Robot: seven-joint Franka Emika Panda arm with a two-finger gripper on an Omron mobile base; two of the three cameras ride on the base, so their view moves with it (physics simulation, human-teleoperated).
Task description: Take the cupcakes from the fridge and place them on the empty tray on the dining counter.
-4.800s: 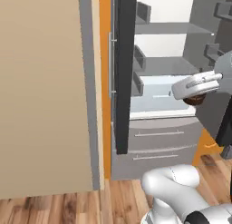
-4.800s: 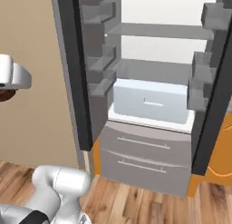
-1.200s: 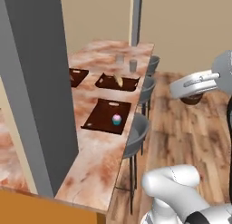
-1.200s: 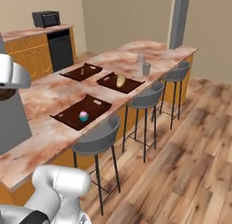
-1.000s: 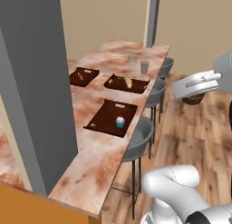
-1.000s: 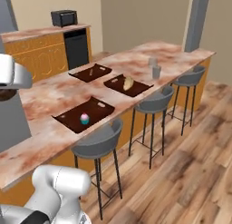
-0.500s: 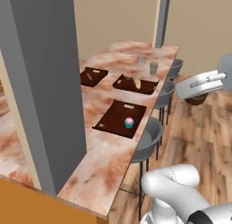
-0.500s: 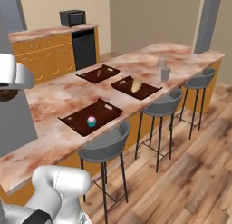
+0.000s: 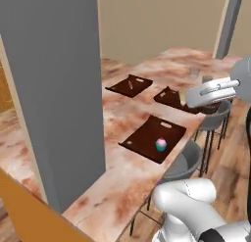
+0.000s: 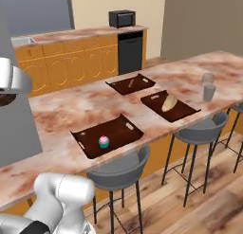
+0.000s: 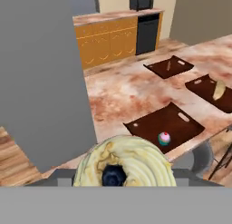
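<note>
Looking along the hand view: the gripper [image 11: 122, 184] fingertips are hidden behind a cupcake with a pale cream swirl top [image 11: 123, 163] that fills the lower middle; the jaws stand apart and are clamped on it. Its wrapper cannot be made out. In the left base view the gripper is cut off behind the white hand, with only a dark sliver under it.

Pink cupcake [image 10: 104, 141] sits on the near tray [image 10: 90, 148], towards the surface's front edge, well apart from the gripper and beyond it in the hand view. Teal wrapper just discernible.

Count: two cupcakes, one held, one on the tray. Three dark brown trays on the surface [image 10: 61, 108]: near tray with the pink cupcake, middle tray [image 10: 182, 112] bearing a tan food item [image 10: 169, 103], far tray [image 10: 141, 84] with a thin brown item too small to identify. Two pale cups [image 10: 208, 88] near the right end, blurred. Two stools [image 10: 118, 170] fully visible at the front edge. A grey slab [image 9: 56, 84] blocks the surface's left end.
</note>
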